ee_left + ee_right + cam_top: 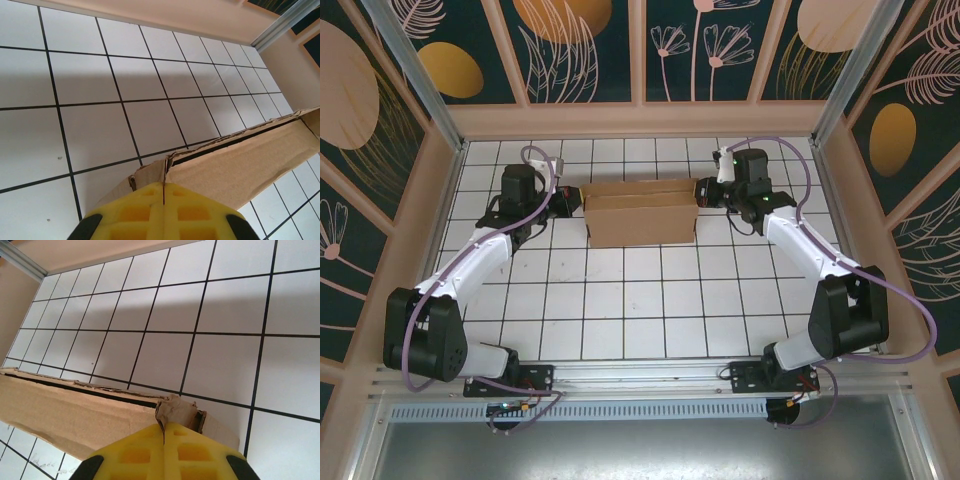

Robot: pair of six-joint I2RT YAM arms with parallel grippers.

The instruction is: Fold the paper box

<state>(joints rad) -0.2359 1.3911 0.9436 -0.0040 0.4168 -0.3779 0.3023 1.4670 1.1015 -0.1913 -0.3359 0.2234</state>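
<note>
Brown cardboard paper box (640,212) lies on white tiled worktop (620,300); left claw (163,189) and right claw (164,429) each clamp one end flap

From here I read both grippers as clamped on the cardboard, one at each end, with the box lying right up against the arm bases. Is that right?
Not quite. The paper box lies toward the far side of the tiled table, well away from the arm bases, as the top external view shows. The rest holds: the left gripper and the right gripper are each shut on one end of it.
</note>
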